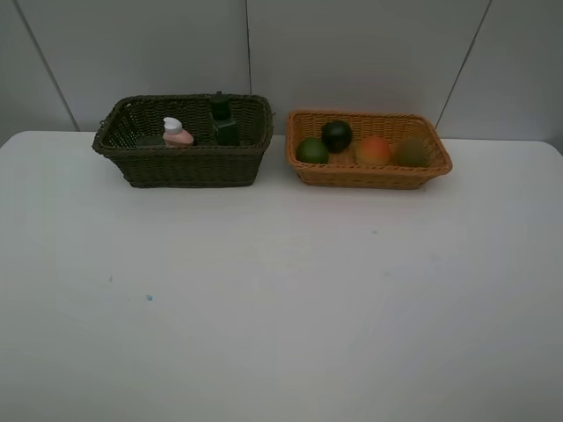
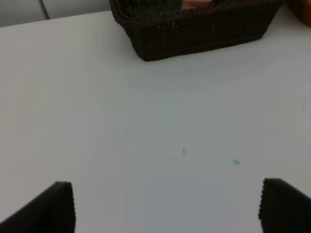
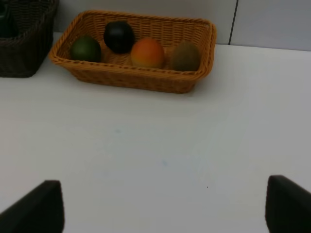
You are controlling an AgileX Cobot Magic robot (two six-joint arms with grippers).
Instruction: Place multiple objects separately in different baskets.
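The dark brown-green basket [image 1: 180, 167] stands at the back left and holds the pink white-capped bottle [image 1: 176, 133] and the dark green pump bottle [image 1: 223, 121]. The orange-tan basket [image 1: 368, 174] stands to its right with the round green fruit [image 1: 311, 150], the dark mangosteen [image 1: 336, 134], the orange-red peach [image 1: 374, 151] and the brown kiwi [image 1: 410, 152]. The marker and eraser block are hidden. My left gripper [image 2: 165, 208] is open and empty above the table. My right gripper [image 3: 165, 206] is open and empty too. Neither gripper shows in the exterior high view.
The white table [image 1: 281, 299] carries a small blue mark [image 1: 149, 298] at the front left. A grey panelled wall [image 1: 352, 44] rises right behind the baskets. The dark basket's near wall [image 2: 199, 34] shows in the left wrist view, the orange basket [image 3: 136, 77] in the right.
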